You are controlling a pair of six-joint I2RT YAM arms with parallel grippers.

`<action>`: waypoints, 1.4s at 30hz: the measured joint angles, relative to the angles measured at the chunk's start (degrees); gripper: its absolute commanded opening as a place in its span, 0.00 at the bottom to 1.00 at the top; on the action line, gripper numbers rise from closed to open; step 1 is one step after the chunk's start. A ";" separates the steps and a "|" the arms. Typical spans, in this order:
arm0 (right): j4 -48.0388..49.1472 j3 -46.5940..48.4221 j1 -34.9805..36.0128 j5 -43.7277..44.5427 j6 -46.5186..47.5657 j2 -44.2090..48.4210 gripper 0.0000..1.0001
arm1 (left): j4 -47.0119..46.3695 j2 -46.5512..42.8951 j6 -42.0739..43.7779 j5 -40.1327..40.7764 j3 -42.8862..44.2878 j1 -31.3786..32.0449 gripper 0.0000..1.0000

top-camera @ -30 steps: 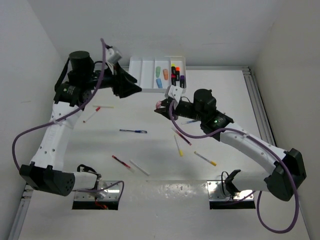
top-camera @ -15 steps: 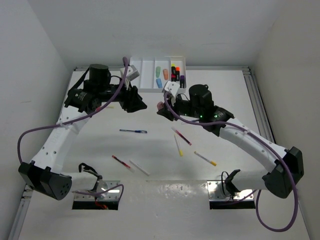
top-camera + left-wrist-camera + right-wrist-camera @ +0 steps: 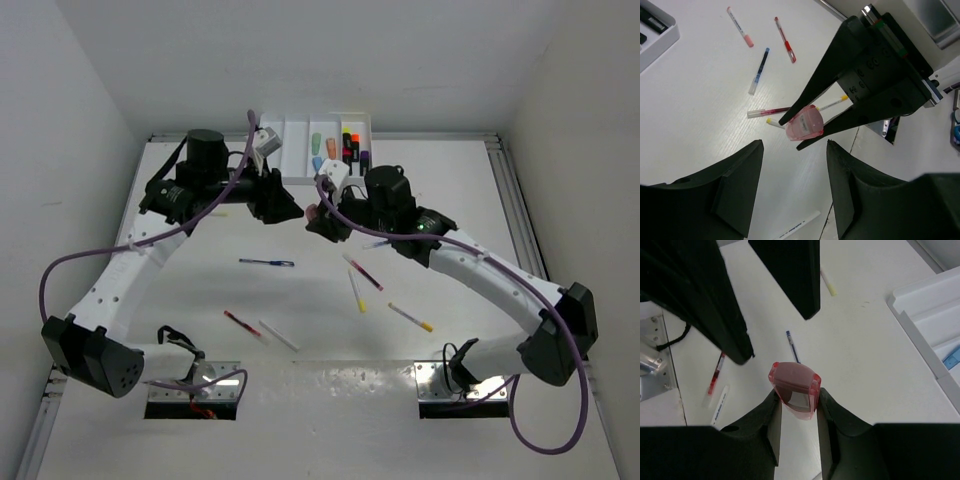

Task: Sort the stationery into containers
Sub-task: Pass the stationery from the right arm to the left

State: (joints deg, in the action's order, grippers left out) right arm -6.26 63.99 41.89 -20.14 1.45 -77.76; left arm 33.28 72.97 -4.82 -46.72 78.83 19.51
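Pink stubby item (image 3: 794, 390), possibly a highlighter: you have it clamped in the right gripper (image 3: 795, 401), over the bench (image 3: 300, 300) near the tray (image 3: 272, 140)'s near edge. Left gripper (image 3: 795, 146) faces it, jaws apart, item just beyond them.

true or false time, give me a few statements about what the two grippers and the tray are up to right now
1. The right gripper grips a pink highlighter. True.
2. The left gripper is shut on a pen. False: its jaws stand open, holding nothing.
3. The tray has highlighters in it. True.
4. The pink highlighter lies in the tray. False: it is held above the table, in front of the left gripper.
5. Every pen is in the tray. False: a blue pen and others lie loose on the table.
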 measured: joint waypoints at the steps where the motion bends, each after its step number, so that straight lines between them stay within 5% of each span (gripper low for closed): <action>1: 0.00 0.50 0.00 0.07 -0.68 -0.28 0.00 | -0.15 0.00 -0.09 0.02 0.00 0.31 0.59; 16: -0.35 4.11 0.00 0.44 -12.02 -2.19 0.00 | -6.47 -4.83 -2.47 7.78 -3.39 1.22 0.49; 42: -0.28 6.29 0.35 0.39 -14.19 -4.57 0.00 | -12.13 -3.54 -7.96 7.19 -4.46 1.92 0.53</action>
State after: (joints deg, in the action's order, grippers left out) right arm -6.55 70.28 42.24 -19.75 -12.73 -82.32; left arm 21.15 69.43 -12.78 -39.53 74.37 21.43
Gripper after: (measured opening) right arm 0.294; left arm 0.523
